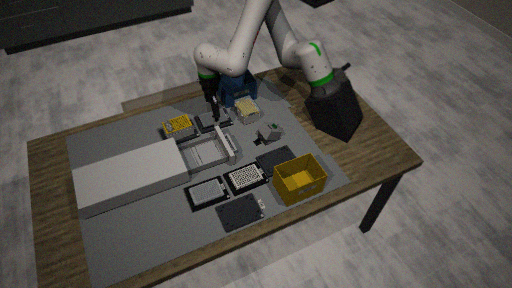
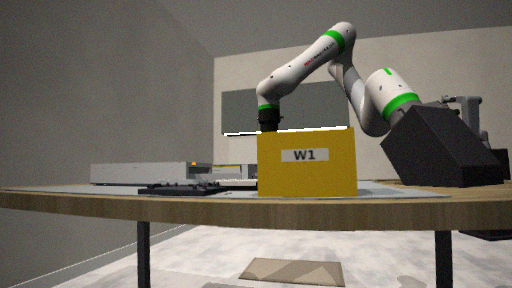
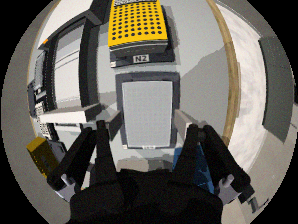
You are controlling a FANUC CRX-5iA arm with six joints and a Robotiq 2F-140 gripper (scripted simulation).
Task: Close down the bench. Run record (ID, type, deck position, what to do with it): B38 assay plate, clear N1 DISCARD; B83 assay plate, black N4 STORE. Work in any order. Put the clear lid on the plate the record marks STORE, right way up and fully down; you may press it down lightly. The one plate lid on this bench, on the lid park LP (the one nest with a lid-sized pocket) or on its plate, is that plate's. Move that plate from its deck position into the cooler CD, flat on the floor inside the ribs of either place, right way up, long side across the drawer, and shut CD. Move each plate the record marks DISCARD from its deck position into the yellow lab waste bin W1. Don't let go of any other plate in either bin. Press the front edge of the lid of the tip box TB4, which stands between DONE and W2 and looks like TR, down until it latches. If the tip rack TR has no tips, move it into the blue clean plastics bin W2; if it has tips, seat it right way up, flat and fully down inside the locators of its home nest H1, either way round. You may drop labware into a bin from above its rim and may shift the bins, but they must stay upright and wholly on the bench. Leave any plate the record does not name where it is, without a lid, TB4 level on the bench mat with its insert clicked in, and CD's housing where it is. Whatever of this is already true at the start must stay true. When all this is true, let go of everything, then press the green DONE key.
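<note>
The clear lid [image 3: 145,117] is lying flat in a dark nest at the back of the bench mat, just beside the yellow tip rack [image 3: 135,24]. The gripper [image 3: 144,127] is hanging straight down over it, its fingers standing apart, one on each long side of the lid, and gripping nothing. From above, the gripper [image 1: 216,114] is sitting right at that same nest, with the blue bin [image 1: 227,92] close behind it and the pale-topped tip box [image 1: 247,109] to one side.

The black assay plate [image 1: 245,176] is resting uncovered in its nest near the front of the mat, well apart from the lid, and a clear plate [image 1: 206,192] is sitting next to it. The cooler's drawer [image 1: 205,152] is standing pulled out from the long grey housing [image 1: 130,172]. The yellow bin [image 1: 305,192] is standing upright near the front edge, and from the side its W1 label [image 2: 304,155] is facing outward, hiding the gripper behind it.
</note>
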